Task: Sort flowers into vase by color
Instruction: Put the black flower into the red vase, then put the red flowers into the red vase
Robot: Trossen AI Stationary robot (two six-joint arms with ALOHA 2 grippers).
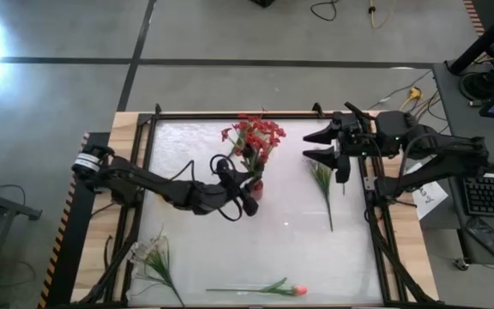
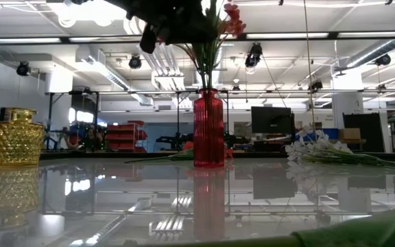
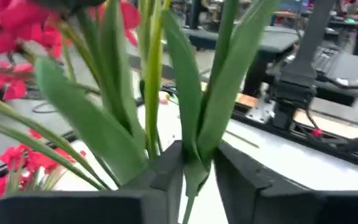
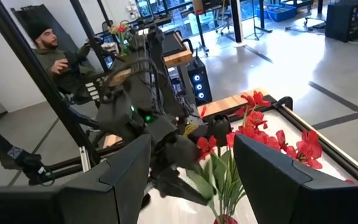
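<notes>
A red ribbed glass vase [image 2: 208, 127] stands mid-table and holds red clustered sprays [image 1: 256, 136]. My left gripper [image 1: 247, 187] reaches in from the left, just above the vase, and is opening around a leafy green-stemmed flower [image 3: 194, 168]. The right wrist view shows that flower's dark bud [image 4: 219, 127] up among the red blooms. My right gripper [image 1: 317, 146] hovers open near the far right corner. Lying flat on the table are a green stem [image 1: 322, 184], a white spray [image 1: 148, 253] and a pink bud flower [image 1: 274, 289]. My left gripper is slightly open around the flower's green stem at the base of its long leaves [image 3: 196, 179], one finger [image 3: 166, 177] on each side. The fingers lie across the stem, which stands roughly upright over the red vase. The leaves hide whether its lower end is inside the neck.
A yellow cut-glass vase [image 2: 17, 137] stands apart from the red one, toward the left in the low view. A raised black frame [image 1: 148, 154] borders the white table top. A seated person [image 4: 55, 56] is beyond the table.
</notes>
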